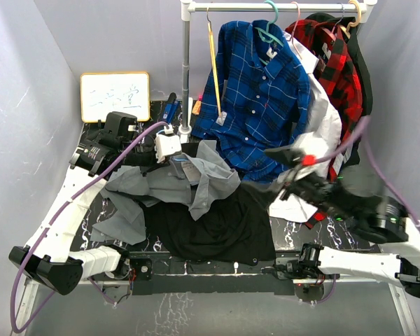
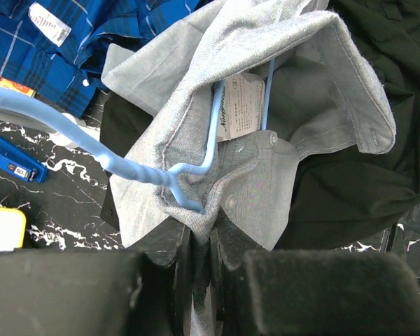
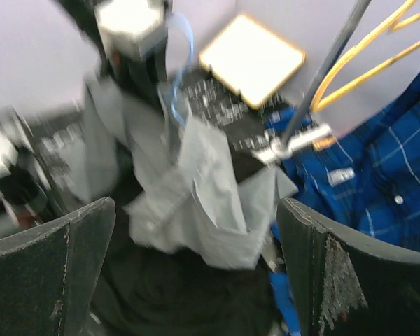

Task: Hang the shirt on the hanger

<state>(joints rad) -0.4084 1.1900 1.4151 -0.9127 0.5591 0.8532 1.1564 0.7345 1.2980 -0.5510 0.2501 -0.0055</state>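
The grey shirt [image 1: 185, 183] lies crumpled over a black cloth in the middle of the table. The light-blue hanger [image 2: 91, 143] has one arm running inside the shirt's collar, past the label. My left gripper [image 1: 176, 155] is shut on a fold of the shirt's collar [image 2: 199, 210], right at the hanger's twisted neck; its jaws [image 2: 203, 241] pinch the fabric. My right gripper [image 1: 288, 164] is open wide and empty, held to the right of the shirt and pointing at it. In the right wrist view [image 3: 196, 206] the shirt [image 3: 196, 182] and hanger [image 3: 176, 91] show blurred.
The black cloth [image 1: 220, 227] lies under the shirt. A rail [image 1: 266, 7] at the back holds a blue plaid shirt [image 1: 255, 91], a red plaid shirt [image 1: 332, 63], yellow hangers and a teal hanger. A whiteboard [image 1: 115, 96] leans at the back left. The rail's pole [image 1: 186, 77] stands behind the shirt.
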